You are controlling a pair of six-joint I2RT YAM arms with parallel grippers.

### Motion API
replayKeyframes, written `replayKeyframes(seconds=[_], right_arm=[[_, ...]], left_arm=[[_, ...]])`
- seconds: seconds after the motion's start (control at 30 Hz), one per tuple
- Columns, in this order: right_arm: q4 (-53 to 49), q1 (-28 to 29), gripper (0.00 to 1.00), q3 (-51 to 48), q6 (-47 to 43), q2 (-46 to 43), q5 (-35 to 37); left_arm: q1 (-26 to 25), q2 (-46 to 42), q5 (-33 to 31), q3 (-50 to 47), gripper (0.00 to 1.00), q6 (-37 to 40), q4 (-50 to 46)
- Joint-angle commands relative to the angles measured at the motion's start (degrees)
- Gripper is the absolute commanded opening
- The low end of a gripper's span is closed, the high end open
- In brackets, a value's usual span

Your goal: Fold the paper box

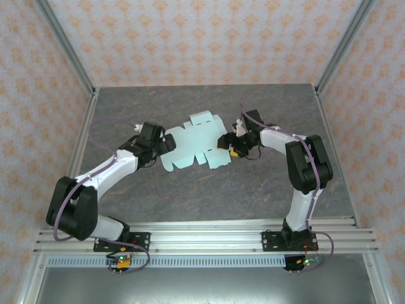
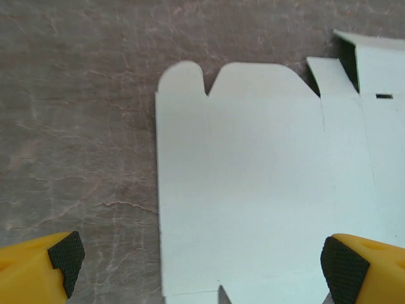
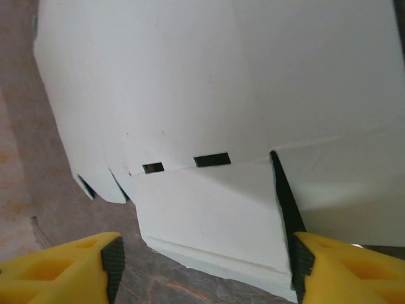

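Closest to us, the left arm's base [image 1: 118, 242] and the right arm's base [image 1: 292, 240] sit bolted on the aluminium rail [image 1: 209, 233] along the near edge of the worktop [image 1: 209, 190], a grey marbled surface. Both arms reach inward, and between them we see the paper box [image 1: 195, 142] — a pale mint-green die-cut sheet, unfolded, lying around the middle of the worktop, somewhat nearer the far edge than the near one. We find the left gripper [image 1: 167, 143] at the sheet's left side with its jaws spread wide. In the left wrist view its yellow fingers, tipped with black pads [image 2: 66, 254], stand far apart, one over bare worktop and the other over the card, with nothing pinched between them. That view shows the card flat on the surface, with two rounded tabs along its top edge and a raised flap at the upper right. The right gripper [image 1: 224, 142] meets the sheet's right side. In the right wrist view its fingers [image 3: 112, 259] stand apart on either side of one creased flap [image 3: 209, 215] — a gap shows beside the left finger, so we read the jaws as open around the flap, not clamped on it. Just beyond the flap's fold we see two small slots [image 3: 212, 159] cut in the card.
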Motion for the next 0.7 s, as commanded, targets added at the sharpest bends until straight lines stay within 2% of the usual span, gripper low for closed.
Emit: replayKeyframes(seconds=[0.0, 0.23, 0.47, 0.57, 0.67], right_arm=[[3.89, 0.32, 0.65, -0.45, 1.58, 1.20, -5.21], [5.90, 1.89, 0.58, -0.12, 2.67, 3.61, -7.77], [8.28, 1.97, 0.57, 0.01, 4.00, 6.19, -9.29], [9.16, 2.02, 0.57, -0.31, 3.94, 6.81, -9.62], [11.33, 2.00, 0.52, -1.14, 4.49, 7.10, -11.06]], left_arm=[[0.05, 3.53, 2.61, 2.20, 1.00, 0.68, 1.08], [0.07, 8.09, 5.74, 4.51, 1.00, -0.54, 2.42], [0.04, 13.09, 9.08, 6.53, 1.00, -1.80, 2.82], [0.04, 14.40, 8.97, 6.35, 1.00, -2.37, 3.85], [0.04, 15.41, 8.41, 7.50, 1.00, -1.95, 2.52]])
